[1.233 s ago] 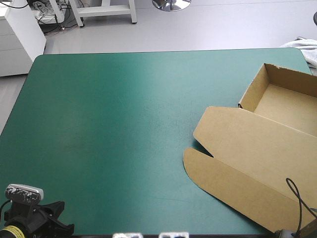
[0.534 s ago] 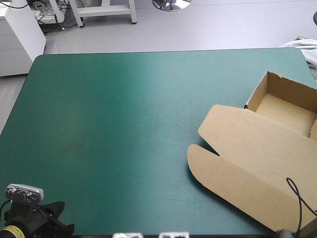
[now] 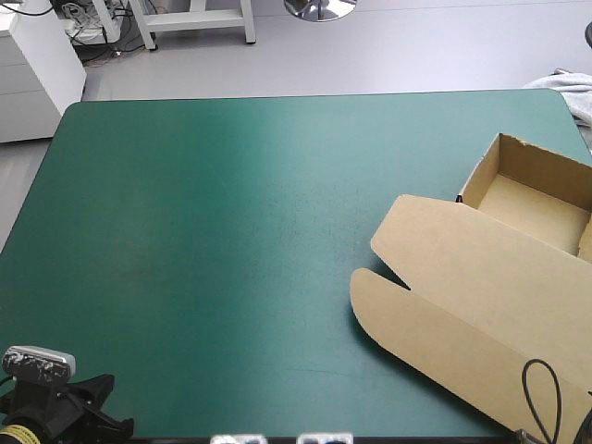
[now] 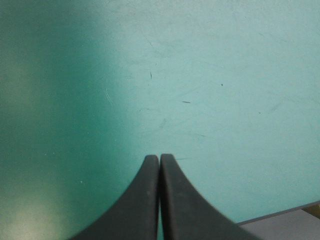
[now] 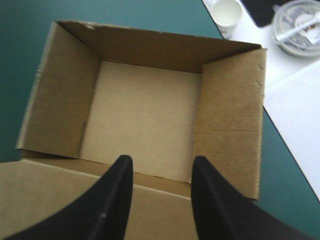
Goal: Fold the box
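Observation:
The brown box (image 3: 481, 287) lies at the table's right side as an open tray (image 3: 535, 205) with its lid (image 3: 453, 305) flat toward the near edge. In the right wrist view my right gripper (image 5: 161, 161) is open, its black fingers (image 5: 117, 185) apart over the fold where lid meets tray (image 5: 145, 115); the tray is empty, with walls standing. My left gripper (image 4: 160, 159) is shut, its fingers meeting in a point over bare teal-green cover, at the near left corner (image 3: 92, 418) and far from the box.
A pale cloth (image 3: 566, 88) lies off the table's far right corner. Beyond the table's edge, past the tray, a paper cup (image 5: 226, 12) and a round container (image 5: 297, 25) sit on a white surface. White furniture (image 3: 32, 69) stands off the far left corner.
The box slid a little to the right, its tray now partly past the picture's edge. The left gripper barely moved. The cable loop at near right shifted.

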